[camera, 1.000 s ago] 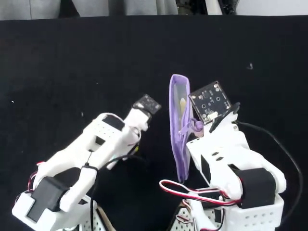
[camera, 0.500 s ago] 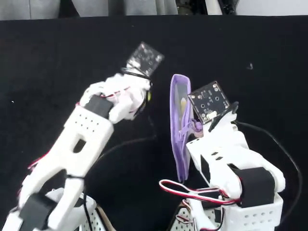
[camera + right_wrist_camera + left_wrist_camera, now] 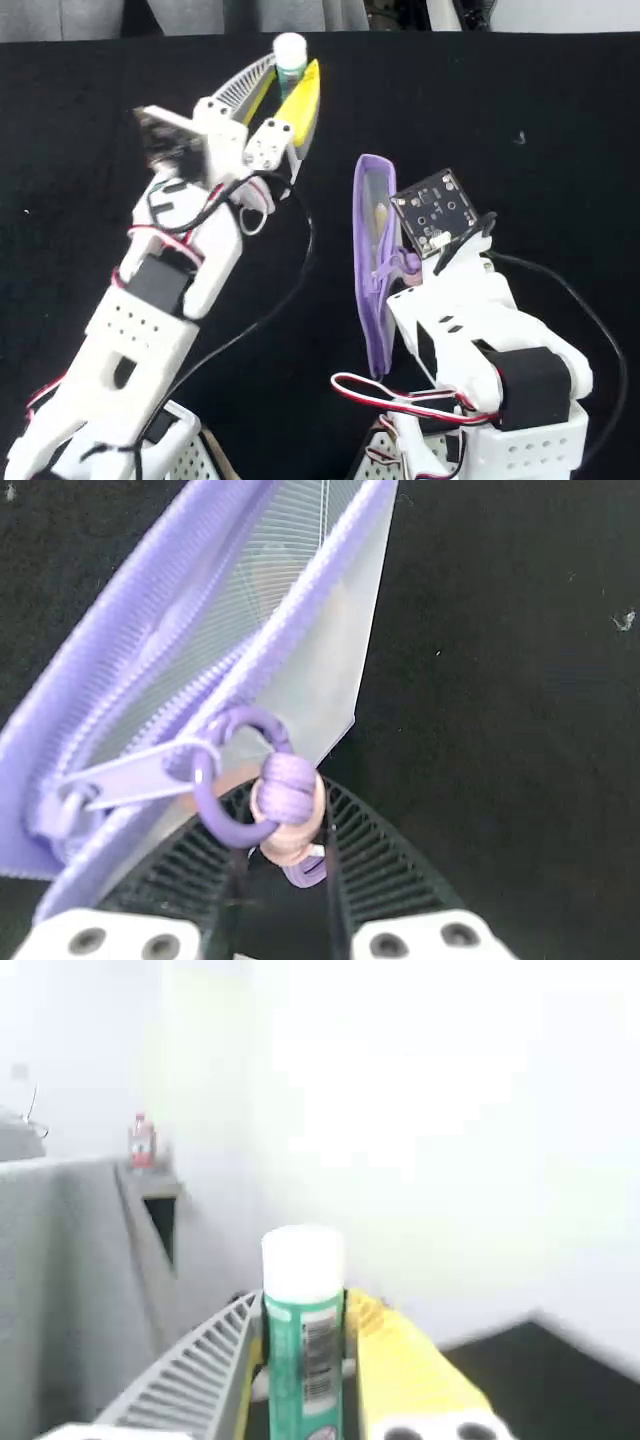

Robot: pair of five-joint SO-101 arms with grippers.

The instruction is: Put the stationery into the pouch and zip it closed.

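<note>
My left gripper (image 3: 284, 82) is raised over the far side of the table and shut on a green glue stick (image 3: 291, 55) with a white cap; in the left wrist view the glue stick (image 3: 303, 1335) stands upright between the white and yellow fingers (image 3: 405, 1375). The purple pouch (image 3: 372, 258) stands on edge at the table's middle with its zipper partly open. My right gripper (image 3: 285, 845) is shut on the purple cord loop (image 3: 285, 785) tied to the zipper pull (image 3: 140, 772). Pale stationery shows through the pouch's clear side (image 3: 265, 585).
The black tablecloth (image 3: 520, 110) covers the table, with free room to the right and left of the arms. Red and black cables (image 3: 380, 390) loop near the right arm's base. A pale wall and grey surface lie behind the table's far edge.
The left arm has swung up and away toward the far edge of the table, lifting the glue stick into view. The right arm and the pouch have stayed still.
</note>
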